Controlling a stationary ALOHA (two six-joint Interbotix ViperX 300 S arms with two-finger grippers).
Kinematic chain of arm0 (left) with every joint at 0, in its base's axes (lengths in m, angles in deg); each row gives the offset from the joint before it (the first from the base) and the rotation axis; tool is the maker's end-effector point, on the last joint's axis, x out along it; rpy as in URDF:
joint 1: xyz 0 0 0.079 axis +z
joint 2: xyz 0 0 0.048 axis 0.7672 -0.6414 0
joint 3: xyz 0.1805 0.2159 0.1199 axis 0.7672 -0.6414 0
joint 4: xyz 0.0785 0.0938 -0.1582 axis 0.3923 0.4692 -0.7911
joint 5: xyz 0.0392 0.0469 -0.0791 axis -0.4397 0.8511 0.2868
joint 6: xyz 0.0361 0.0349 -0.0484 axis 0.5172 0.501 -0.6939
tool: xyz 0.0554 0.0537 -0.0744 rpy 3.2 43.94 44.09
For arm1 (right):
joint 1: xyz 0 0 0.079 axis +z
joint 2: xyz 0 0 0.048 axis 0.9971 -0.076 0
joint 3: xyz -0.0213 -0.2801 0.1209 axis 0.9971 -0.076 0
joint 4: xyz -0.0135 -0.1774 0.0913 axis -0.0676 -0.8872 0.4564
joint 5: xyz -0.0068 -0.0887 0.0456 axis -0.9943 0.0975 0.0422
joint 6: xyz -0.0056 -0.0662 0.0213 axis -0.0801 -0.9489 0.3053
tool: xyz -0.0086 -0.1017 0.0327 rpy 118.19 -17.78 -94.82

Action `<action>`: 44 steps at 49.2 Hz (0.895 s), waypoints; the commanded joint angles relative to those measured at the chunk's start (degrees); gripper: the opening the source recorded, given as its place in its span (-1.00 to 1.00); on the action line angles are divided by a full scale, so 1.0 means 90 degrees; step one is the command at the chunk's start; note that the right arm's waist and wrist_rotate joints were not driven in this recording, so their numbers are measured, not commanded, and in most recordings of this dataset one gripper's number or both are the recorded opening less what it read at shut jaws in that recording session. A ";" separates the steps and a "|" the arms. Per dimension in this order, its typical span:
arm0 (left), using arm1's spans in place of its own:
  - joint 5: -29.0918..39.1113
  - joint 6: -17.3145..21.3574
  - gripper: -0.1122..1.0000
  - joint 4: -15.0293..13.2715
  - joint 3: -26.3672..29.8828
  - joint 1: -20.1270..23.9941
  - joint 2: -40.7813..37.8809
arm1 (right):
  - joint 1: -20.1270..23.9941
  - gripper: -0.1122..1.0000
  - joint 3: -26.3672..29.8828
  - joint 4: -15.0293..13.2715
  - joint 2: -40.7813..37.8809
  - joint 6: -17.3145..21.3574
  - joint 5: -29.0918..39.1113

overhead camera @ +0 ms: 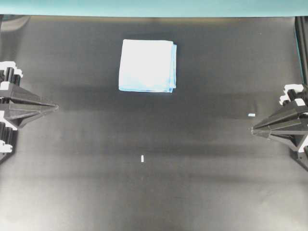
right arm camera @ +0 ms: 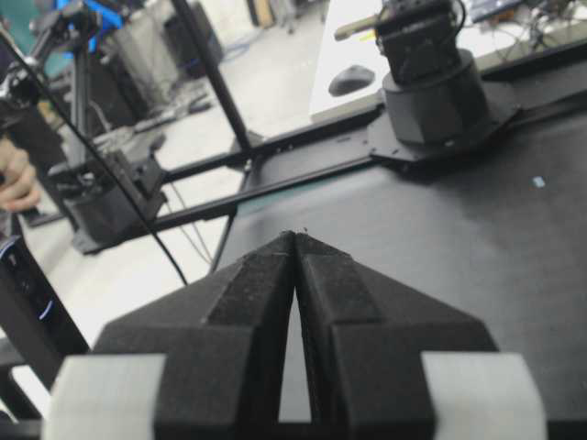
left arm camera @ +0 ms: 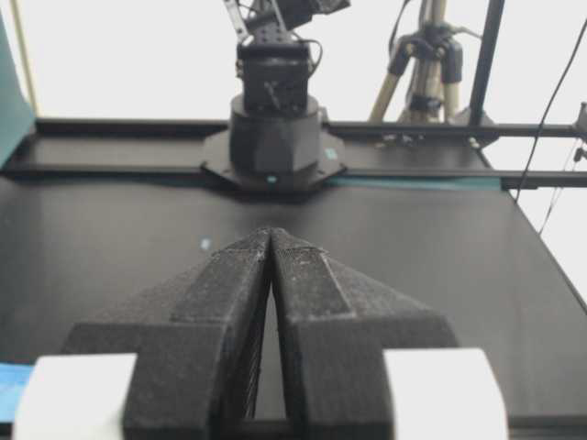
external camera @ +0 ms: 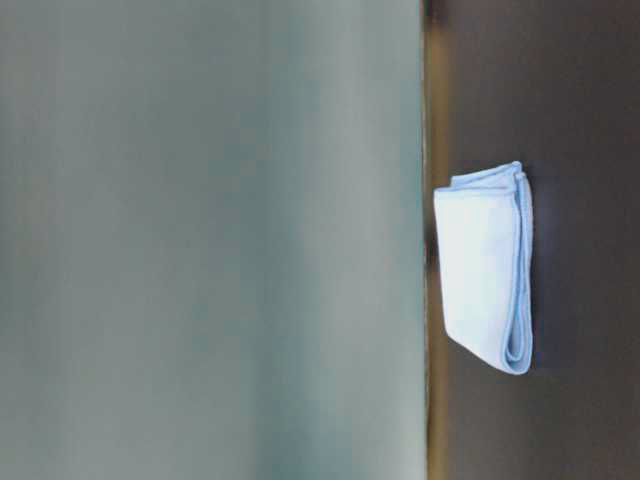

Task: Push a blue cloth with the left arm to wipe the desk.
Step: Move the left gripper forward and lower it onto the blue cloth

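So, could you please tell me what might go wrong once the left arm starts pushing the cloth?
1. The blue cloth is folded in loose layers, so a push may bunch or unfold it rather than slide it.
2. The left hand is shut and narrow; off-centre contact could spin the cloth.
3. It lies near the desk far edge, so an outward push could send it off.

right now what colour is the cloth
Pale sky blue cloth with deeper blue edges, clearest in the overhead view.
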 commanded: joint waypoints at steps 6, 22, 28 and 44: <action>0.0264 -0.0039 -0.80 0.0254 0.0000 0.0078 -0.0352 | 0.0000 -0.80 0.0059 0.0000 -0.0020 0.0000 0.0195; 0.0225 -0.0293 -0.80 0.0254 0.0449 0.0615 -0.1113 | 0.0000 -0.80 0.0059 0.0010 -0.0020 0.0010 0.0518; 0.0195 -0.0586 -0.80 0.0254 0.0693 0.1064 -0.1924 | 0.0000 -0.80 0.0059 0.0010 -0.0029 0.0010 0.0518; 0.0186 -0.0654 -0.76 0.0254 0.2109 0.1865 -0.4756 | 0.0000 -0.80 0.0049 0.0010 -0.0020 0.0000 0.0557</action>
